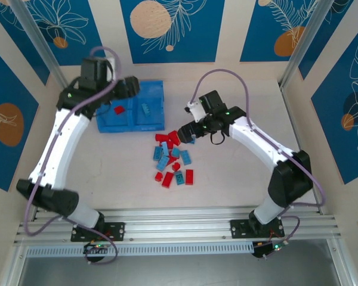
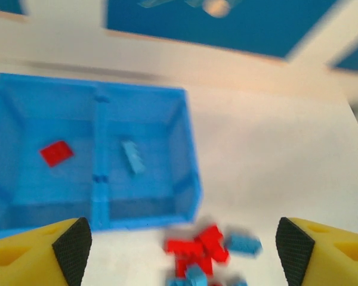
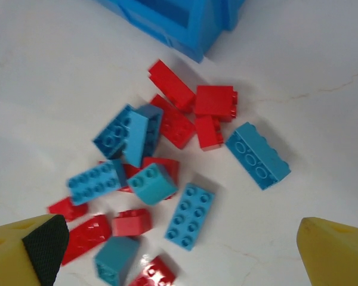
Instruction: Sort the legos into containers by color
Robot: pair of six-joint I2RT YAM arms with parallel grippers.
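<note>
We find the left gripper (image 2: 184, 247) spread and empty above the tray (image 1: 158, 87), which holds one red brick (image 1: 118, 109) and one blue brick (image 1: 146, 108) in separate compartments. The right gripper (image 3: 179, 253) is spread over the legos (image 1: 172, 159) heaped just beside the tray. Risk: the bricks touch, so a grasp may catch two colours.

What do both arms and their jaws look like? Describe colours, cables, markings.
Left arm and right arm: white shells, black joints and wrists, small green lights. A lilac-grey cable loops along each. The jaws are yellow with black textured pads.
</note>
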